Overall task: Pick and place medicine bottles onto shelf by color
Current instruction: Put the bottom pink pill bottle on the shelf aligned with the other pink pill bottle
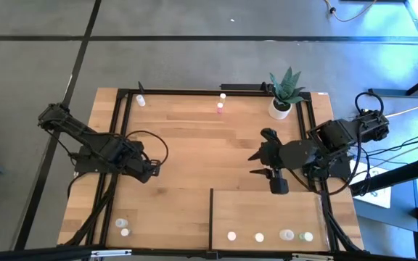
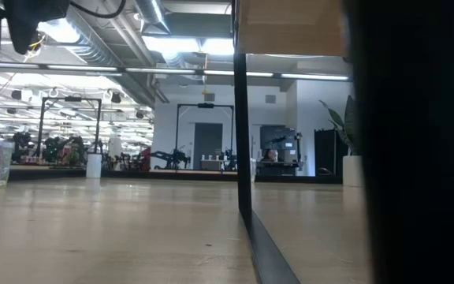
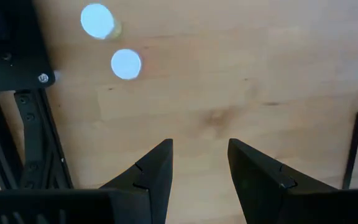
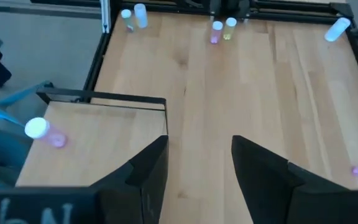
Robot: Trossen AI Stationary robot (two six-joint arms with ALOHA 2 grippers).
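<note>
Four bottles (image 1: 258, 236) upright along pale shelf (image 1: 267, 210) near edge.

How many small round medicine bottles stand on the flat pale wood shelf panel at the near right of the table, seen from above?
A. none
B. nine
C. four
C: the high view shows four small round medicine bottles in a row on the flat pale wood shelf panel.

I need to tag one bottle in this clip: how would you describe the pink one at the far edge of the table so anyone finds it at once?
Start from the potted plant at the table's far edge, in the high view. Look along that edge toward the left arm's side to a pair of small bottles standing close together. The pink bottle is the nearer of the two; its neighbour, the whitish bottle, sits closer to the rim.
</note>
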